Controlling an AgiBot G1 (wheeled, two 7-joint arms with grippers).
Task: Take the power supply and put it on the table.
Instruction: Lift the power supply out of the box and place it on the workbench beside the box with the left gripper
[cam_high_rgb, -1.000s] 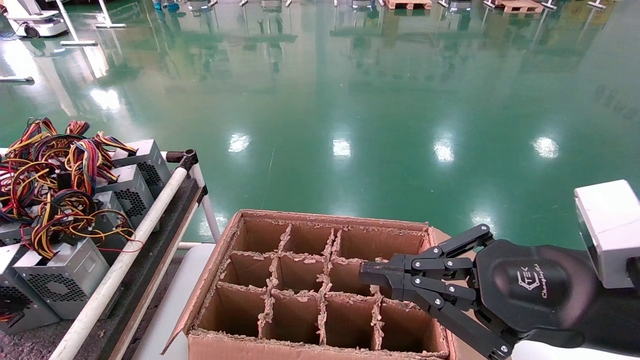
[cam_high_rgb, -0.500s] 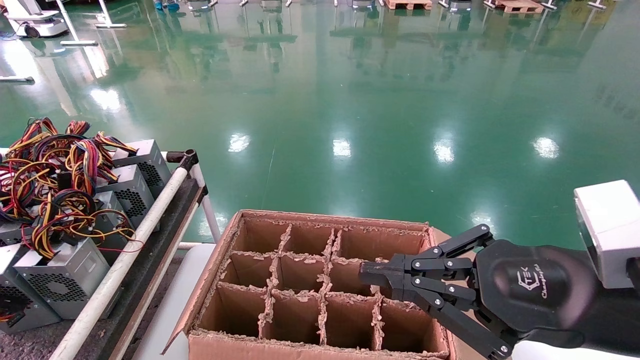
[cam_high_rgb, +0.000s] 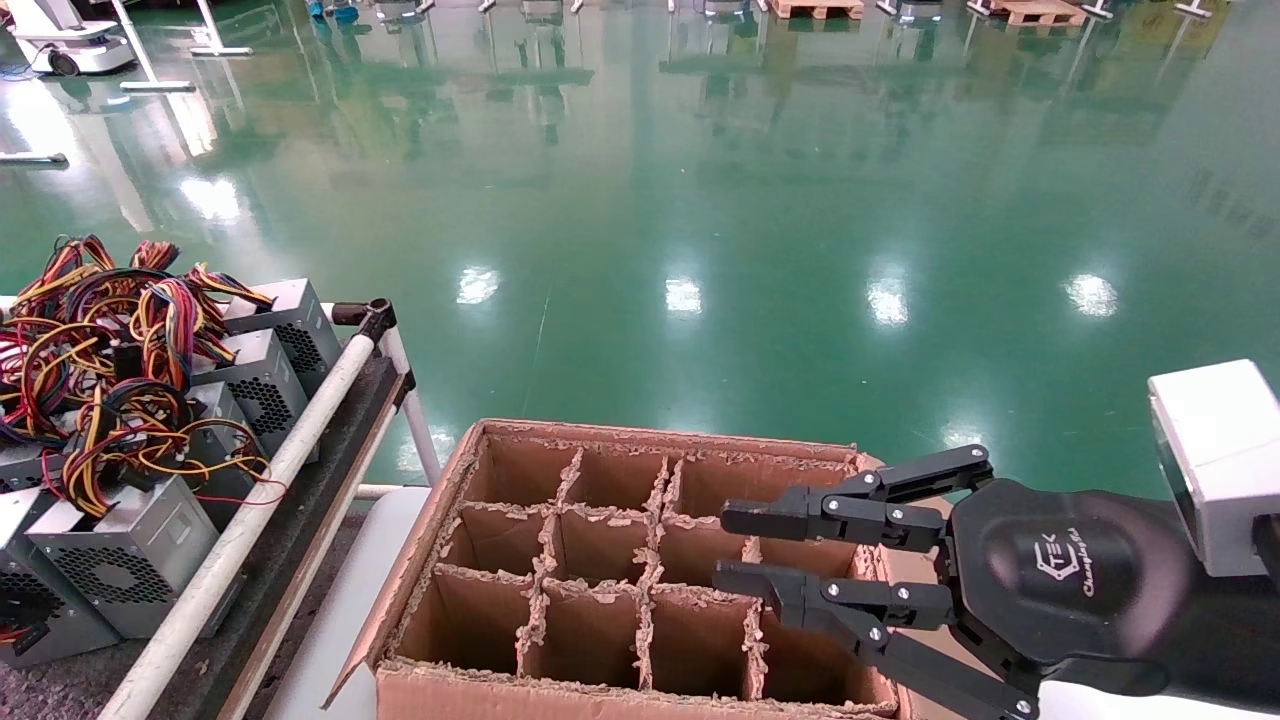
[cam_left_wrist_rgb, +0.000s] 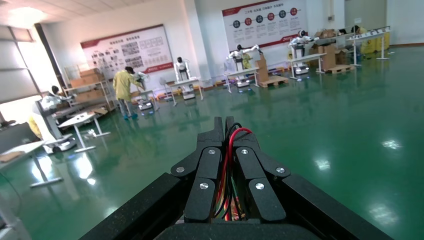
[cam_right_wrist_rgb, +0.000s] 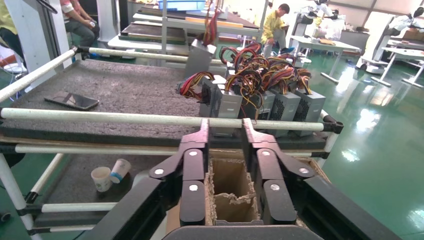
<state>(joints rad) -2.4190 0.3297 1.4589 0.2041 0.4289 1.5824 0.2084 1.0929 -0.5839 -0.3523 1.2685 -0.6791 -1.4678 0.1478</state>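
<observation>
Left wrist view: black metal left gripper (cam_left_wrist_rgb: 224, 121) with bolted linkage arms, its two fingers pressed together at the tips, raised over open floor and gripping the wires of a hanging power supply. Thin red, black and green wires (cam_left_wrist_rgb: 230, 170) run up between the linkage arms toward the tips. Glossy green floor (cam_left_wrist_rgb: 325, 115) fills the background, with bright light reflections. White far wall carries two red-bordered display boards (cam_left_wrist_rgb: 122, 49). A person in a yellow jacket (cam_left_wrist_rgb: 123, 86) stands near white-framed workstations (cam_left_wrist_rgb: 80, 122) at the far side. Several white humanoid robots (cam_left_wrist_rgb: 181, 69) stand by further workstations along the wall, with brown cardboard boxes (cam_left_wrist_rgb: 262, 65) stacked nearby.
</observation>
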